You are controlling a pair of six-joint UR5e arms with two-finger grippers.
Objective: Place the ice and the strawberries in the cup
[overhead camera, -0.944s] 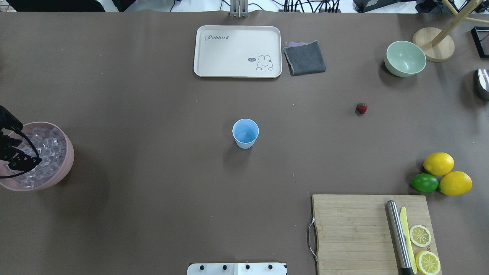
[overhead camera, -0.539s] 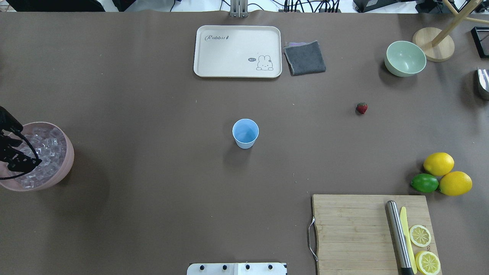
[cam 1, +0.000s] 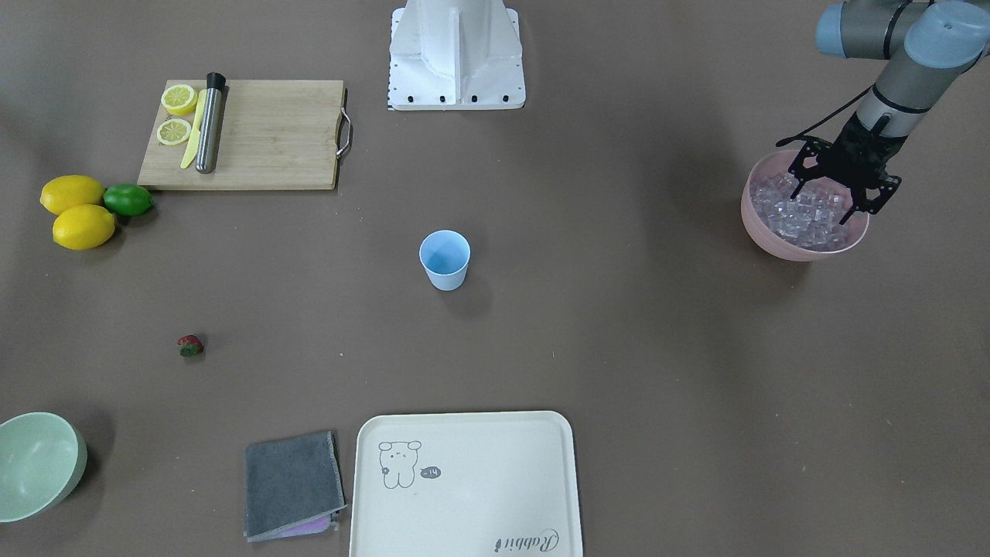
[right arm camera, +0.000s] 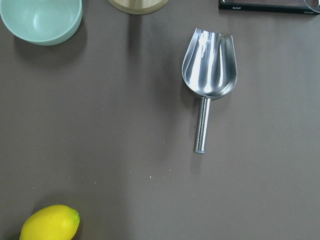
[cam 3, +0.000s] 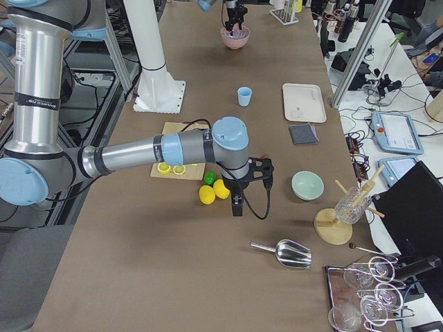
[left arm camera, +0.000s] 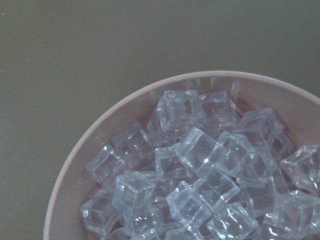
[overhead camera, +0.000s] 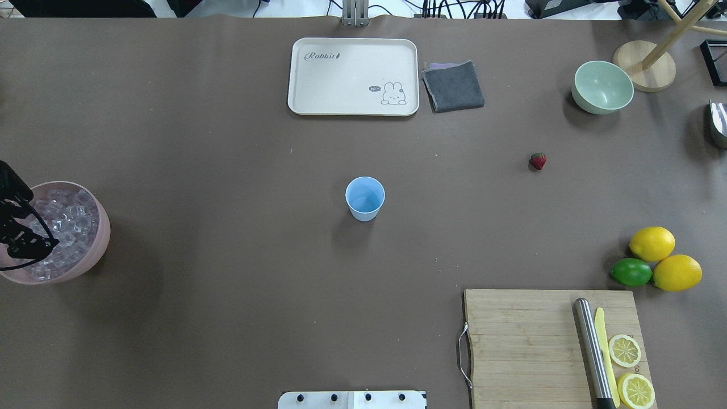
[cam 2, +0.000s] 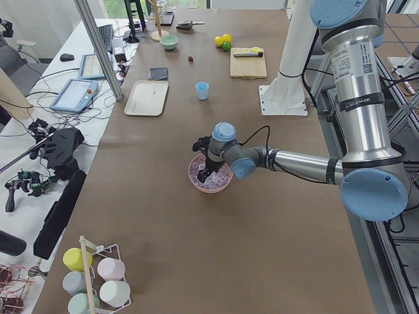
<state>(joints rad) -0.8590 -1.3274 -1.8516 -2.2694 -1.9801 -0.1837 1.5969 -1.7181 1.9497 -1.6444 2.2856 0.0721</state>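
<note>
One brown table point(cam 1: 619, 325), left fingers point(cam 1: 797, 179) wide over ice point(cam 1: 804, 220), right fingers point(cam 3: 236, 206) wide open, cluttered desk point(cam 2: 69, 72) alongside.

Robot lab: pedestal-mounted arm point(cam 2: 359, 98), operator tablet point(cam 2: 73, 95), loose cables point(overhead camera: 448, 8).

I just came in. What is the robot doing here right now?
The left gripper hangs open over the pink bowl, low at the ice, with no cube clearly gripped. The cup stands in the middle of the table and looks empty. The strawberry lies on the table, apart from the cup. The right gripper hovers beside the lemons; it is open.
</note>
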